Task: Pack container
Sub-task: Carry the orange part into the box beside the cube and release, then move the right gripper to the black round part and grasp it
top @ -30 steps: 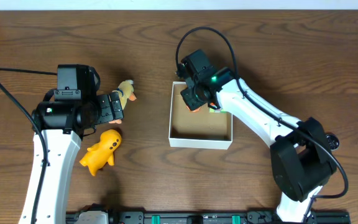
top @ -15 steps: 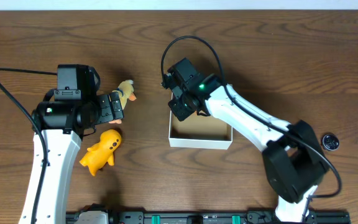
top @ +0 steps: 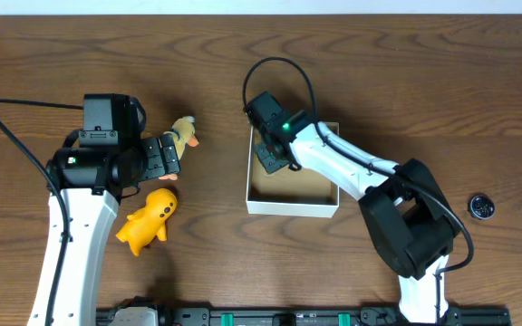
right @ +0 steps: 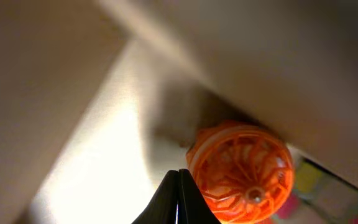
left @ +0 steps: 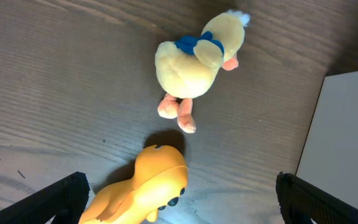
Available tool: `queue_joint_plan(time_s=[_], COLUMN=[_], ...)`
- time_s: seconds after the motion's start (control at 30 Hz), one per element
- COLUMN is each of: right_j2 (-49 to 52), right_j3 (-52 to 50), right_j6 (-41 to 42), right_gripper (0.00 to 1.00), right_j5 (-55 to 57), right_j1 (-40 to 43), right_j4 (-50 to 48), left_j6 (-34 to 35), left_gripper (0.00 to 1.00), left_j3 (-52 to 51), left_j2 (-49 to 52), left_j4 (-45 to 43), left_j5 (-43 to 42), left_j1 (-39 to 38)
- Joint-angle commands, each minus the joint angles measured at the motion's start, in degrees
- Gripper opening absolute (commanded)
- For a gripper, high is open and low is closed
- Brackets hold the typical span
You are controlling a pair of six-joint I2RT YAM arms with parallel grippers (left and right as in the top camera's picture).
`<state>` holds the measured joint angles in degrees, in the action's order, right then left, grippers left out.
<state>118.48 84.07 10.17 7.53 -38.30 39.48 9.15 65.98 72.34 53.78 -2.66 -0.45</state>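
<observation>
Your right gripper is down in the container, in its far left corner. Its fingers are pressed together, and an orange ball sits right beside them. Your left gripper is left of the container, spread wide near a fluffy duck and a yellow toy.

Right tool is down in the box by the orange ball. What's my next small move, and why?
Probably lift the right tool straight up out of the container: its jaws look shut and empty, and the orange ball lies free just beyond them, already inside.
</observation>
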Motion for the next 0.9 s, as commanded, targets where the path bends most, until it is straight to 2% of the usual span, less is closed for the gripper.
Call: queue_joint_plan(time_s=[0.0,0.2,0.3,0.57,0.6,0.63,0.67,0.73,0.83,0.87], right_j2=[0.7,0.68,-0.11,-11.37,-13.55,-15.91,-17.86,-22.14,-27.58,-28.61], right_j3=[0.46,0.48,0.9,6.71,7.28,7.67,7.78,7.78,7.78,7.76], right_j6=[3.32,3.32,0.44,0.74,2.21,3.72,5.27,8.5,14.84,16.52], right_gripper=[0.03,0.04,0.05,0.12,0.14,0.21,0.33,0.37,0.55,0.65], right_j5=[4.55,4.24,2.16,1.29,3.08,4.72,5.84,6.21,5.92,5.73], right_j1=[0.79,0.52,-0.07,1.84,3.06,4.5,6.1,10.49,19.74,22.82], right_j4=[0.02,-0.07,0.66,7.41,8.28,9.22,9.88,11.8,16.92,18.78], left_j6=[-0.52,-0.52,-0.52,-0.52,-0.52,-0.52,-0.55,-0.52,-0.52,-0.52], left_gripper=[0.98,0.98,0.98,0.98,0.98,0.98,0.98,0.98,0.98,0.98], left_j3=[1.01,1.01,1.01,1.01,1.01,1.01,1.01,1.01,1.01,1.01], left_j2=[0.28,0.28,0.28,0.28,0.28,0.28,0.28,0.28,0.28,0.28], left_j4=[0.24,0.22,0.2,0.17,0.2,0.2,0.2,0.2,0.2,0.2], left_j5=[0.09,0.09,0.09,0.09,0.09,0.09,0.09,0.09,0.09,0.09], left_j1=[-0.13,-0.13,-0.13,-0.13,-0.13,-0.13,-0.13,-0.13,-0.13,-0.13])
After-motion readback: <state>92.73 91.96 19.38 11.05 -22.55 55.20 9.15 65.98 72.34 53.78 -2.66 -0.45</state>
